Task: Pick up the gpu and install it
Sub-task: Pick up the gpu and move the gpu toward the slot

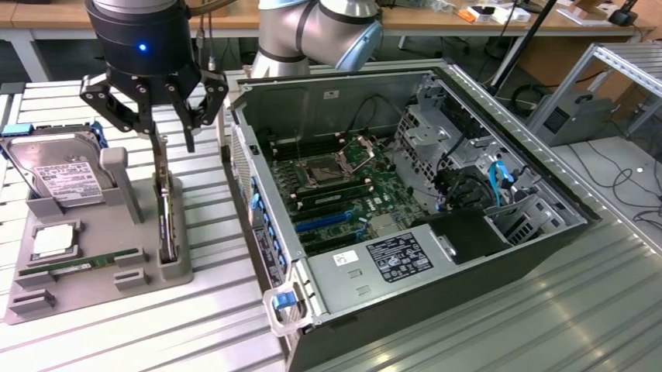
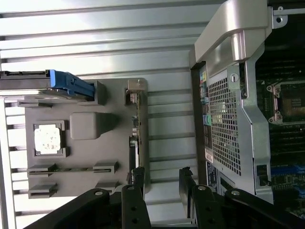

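While the arm hangs over the exterior view's left, the gpu stands on its long edge in a slot of a grey holder, along the holder's side nearest the computer case. Its long axis runs from far to near, roughly parallel to the case's side wall. It looks like a thin dark board seen almost edge-on, with little of its face showing.

The holder also carries a silver hard drive with a white label leaning in a cradle at its far end, a square processor chip in a pocket, and a narrow green memory stick standing on its long edge. The case lies open on the slatted table, its motherboard facing up. The gripper hangs just above the card's far end, jaws apart and holding nothing.

From the wrist view, the gpu is a slim dark strip along the holder's edge. Its length lines up with one of the fingertips, while the other is over bare table between holder and case. The gripper is partly open and empty. The hard drive, chip and memory stick sit in their own pockets.
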Robot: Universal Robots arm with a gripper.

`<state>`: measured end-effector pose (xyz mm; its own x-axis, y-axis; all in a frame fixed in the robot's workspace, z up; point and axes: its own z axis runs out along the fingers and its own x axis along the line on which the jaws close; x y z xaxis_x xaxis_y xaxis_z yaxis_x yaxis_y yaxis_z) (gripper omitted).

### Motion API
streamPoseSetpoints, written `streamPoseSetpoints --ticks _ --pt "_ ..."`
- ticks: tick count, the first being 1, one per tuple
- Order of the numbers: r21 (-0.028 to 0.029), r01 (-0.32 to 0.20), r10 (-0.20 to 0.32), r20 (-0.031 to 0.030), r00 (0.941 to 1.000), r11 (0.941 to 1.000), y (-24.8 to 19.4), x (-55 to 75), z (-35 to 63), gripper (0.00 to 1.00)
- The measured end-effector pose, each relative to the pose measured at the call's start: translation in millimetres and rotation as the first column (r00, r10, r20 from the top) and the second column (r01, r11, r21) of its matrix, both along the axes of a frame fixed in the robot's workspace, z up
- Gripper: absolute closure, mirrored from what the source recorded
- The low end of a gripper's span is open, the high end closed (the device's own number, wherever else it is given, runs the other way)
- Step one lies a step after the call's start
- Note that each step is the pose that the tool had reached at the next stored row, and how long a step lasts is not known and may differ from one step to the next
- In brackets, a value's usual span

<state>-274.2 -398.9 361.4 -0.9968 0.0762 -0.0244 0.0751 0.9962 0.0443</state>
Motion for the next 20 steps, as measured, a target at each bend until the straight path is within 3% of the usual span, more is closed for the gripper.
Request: streamPoseSetpoints --ticks 20 --pt "0.0000 0.000 0.000 0.0001 1.0000 1.0000 0.0 -3.7 -8.4 0.58"
